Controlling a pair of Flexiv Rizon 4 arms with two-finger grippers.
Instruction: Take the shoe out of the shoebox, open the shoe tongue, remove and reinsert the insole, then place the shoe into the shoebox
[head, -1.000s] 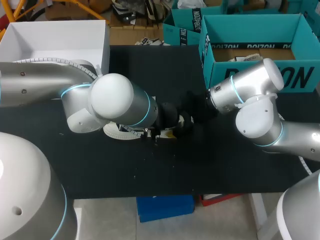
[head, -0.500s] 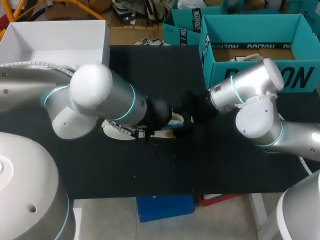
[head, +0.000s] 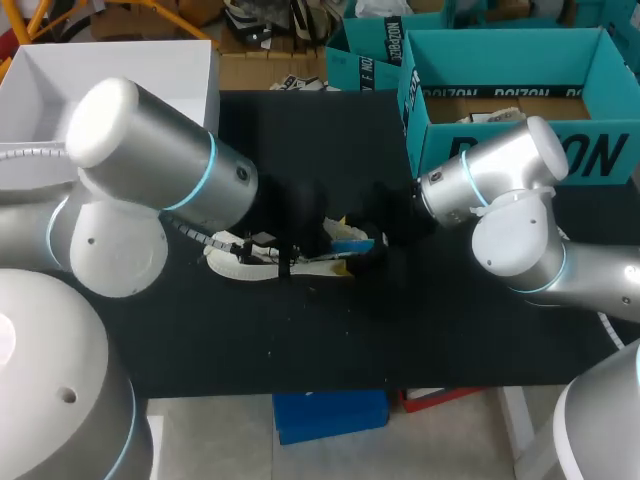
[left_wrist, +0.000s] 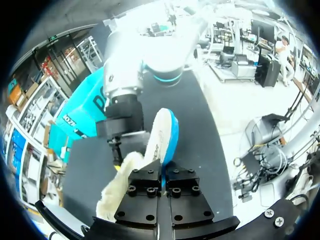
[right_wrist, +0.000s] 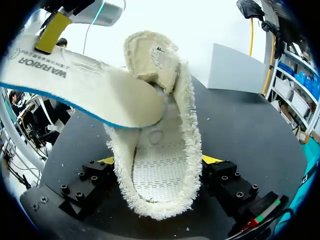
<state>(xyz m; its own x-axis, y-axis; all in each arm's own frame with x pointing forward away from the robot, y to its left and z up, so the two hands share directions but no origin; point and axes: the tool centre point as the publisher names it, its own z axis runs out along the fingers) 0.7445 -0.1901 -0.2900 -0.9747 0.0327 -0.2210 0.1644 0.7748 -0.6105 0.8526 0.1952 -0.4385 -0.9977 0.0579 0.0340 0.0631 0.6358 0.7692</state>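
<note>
Right wrist view: right gripper (right_wrist: 159, 161) clamped on both flanks of the fleecy shoe (right_wrist: 167, 175), which sits sole-down on the black table (head: 330, 330), apart from the teal shoebox (head: 600, 150). Left gripper (left_wrist: 162, 172) pinched narrow on the edge of the insole (right_wrist: 85, 95); one end raised clear, other end out from under the tongue, over the shoe's opening. Step in hand, likely: insole removal, nearly done. Next calls for drawing the insole clear with the shoe pinned, then feeding it back flat.

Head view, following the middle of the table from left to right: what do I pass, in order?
left arm → shoe → insole → right arm
</note>
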